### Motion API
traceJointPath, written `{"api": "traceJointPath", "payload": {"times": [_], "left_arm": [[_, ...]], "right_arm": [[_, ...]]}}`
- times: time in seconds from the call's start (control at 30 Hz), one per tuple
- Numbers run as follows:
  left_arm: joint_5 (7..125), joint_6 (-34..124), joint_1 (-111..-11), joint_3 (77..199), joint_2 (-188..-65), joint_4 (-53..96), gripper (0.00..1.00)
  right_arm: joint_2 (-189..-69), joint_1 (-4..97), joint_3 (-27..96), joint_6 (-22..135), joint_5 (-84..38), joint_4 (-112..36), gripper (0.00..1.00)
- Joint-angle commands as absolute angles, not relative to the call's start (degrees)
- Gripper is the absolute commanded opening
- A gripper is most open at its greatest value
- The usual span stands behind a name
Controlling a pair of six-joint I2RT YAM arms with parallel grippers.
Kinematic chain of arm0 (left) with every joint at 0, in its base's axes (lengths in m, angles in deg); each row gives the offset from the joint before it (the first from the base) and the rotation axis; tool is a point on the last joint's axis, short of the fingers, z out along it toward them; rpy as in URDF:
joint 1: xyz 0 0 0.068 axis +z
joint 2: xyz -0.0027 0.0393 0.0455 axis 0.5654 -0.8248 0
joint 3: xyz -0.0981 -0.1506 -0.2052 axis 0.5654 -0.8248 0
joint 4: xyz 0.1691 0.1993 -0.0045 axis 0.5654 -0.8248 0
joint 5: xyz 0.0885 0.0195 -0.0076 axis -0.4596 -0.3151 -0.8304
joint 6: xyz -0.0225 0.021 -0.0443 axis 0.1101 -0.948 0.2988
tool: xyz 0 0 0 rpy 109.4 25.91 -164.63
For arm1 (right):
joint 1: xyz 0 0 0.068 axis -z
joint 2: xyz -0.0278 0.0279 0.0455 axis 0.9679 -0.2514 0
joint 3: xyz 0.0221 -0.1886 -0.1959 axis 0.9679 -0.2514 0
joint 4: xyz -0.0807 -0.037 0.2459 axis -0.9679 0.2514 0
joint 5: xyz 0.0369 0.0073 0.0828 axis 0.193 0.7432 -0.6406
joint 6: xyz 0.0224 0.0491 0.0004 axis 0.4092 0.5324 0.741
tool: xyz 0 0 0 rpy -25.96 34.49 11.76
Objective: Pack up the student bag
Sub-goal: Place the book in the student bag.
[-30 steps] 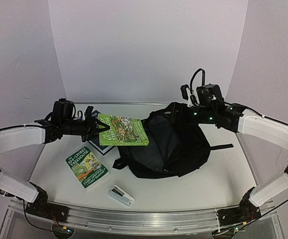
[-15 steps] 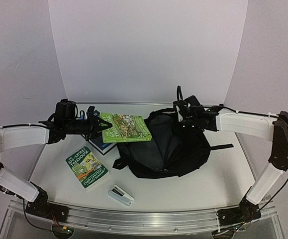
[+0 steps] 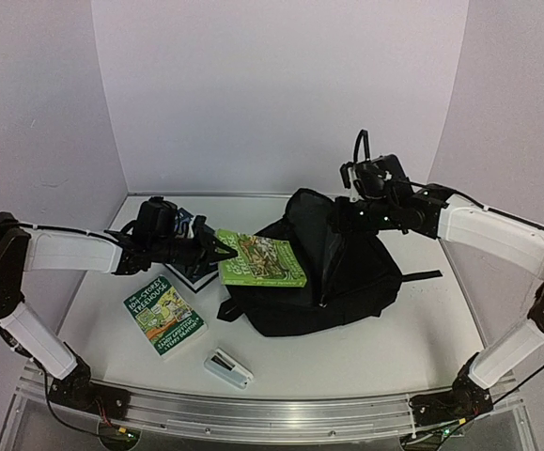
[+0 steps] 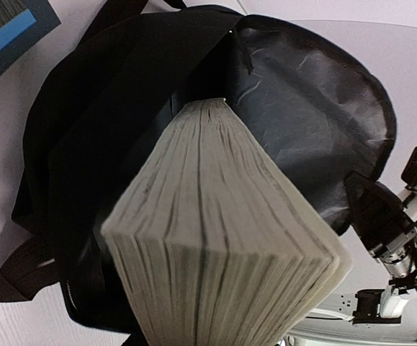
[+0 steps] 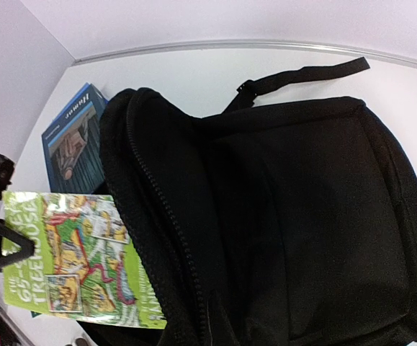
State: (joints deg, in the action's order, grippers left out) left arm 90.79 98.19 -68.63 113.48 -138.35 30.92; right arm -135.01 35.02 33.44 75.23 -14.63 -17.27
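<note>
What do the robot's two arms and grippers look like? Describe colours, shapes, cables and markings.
The left arm and right arm have rounded white shells on their long links and black joints. The left gripper and right gripper are black. A black cable loops above the right wrist, where small green lights glow.

This was a robotics lab test cell rather than a home or an office. A white table (image 3: 422, 319) stood boxed in by plain pale backdrop panels (image 3: 281, 94) behind it and on both sides. Along the table's near edge ran an aluminium rail (image 3: 281, 413) carrying bolted arm bases (image 3: 441, 406) and exposed wiring (image 3: 102, 420).
</note>
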Motion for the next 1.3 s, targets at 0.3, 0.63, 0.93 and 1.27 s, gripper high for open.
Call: {"api": "traceJointPath", "payload": {"times": [0.3,0.63,0.93,1.27], "left_arm": [[88.70,103.19,-72.34,123.26,-151.04,48.82,0.00],[89.08,106.95,-74.52,130.85,-160.80,60.43,0.00],[85.75,105.31,-77.97,137.88,-168.07,60.75,0.00],[82.71,103.09,-81.57,147.46,-176.95,59.51,0.00]], "right_arm": [[-131.54,35.16,34.03,78.79,-18.37,-23.56,0.00],[-130.34,35.19,31.21,80.53,-22.45,-27.81,0.00],[-130.25,34.67,29.73,83.40,-26.08,-33.69,0.00],[-130.96,33.95,29.00,84.31,-26.15,-35.39,0.00]]}}
